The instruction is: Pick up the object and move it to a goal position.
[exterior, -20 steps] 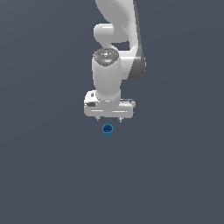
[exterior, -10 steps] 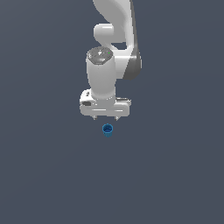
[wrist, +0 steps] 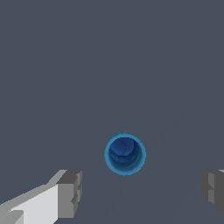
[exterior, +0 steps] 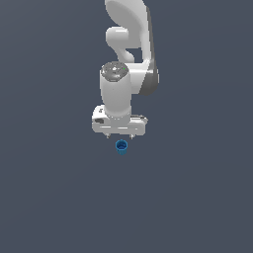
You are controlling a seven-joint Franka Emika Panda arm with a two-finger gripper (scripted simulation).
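item: blue cup (exterior: 121, 147), small, tapered. stood upright on the grey floor (exterior: 49, 197), long axis vertical, open mouth facing up; the wrist view looked straight down into its bore. position: centre of the exterior view, just below the gripper (exterior: 119, 136), apart from it. gripper: white, pointed downward, jaws spread wide, nothing held; both fingers (wrist: 70, 193) sat clear of the cup, one to each side.

A white Franka Panda arm (exterior: 129, 59) reaches down over a plain dark grey surface (exterior: 49, 197), its gripper (exterior: 120, 136) hanging just above a small blue cup (exterior: 121, 147). The cup stands upright, mouth open, apart from the short fingertips.
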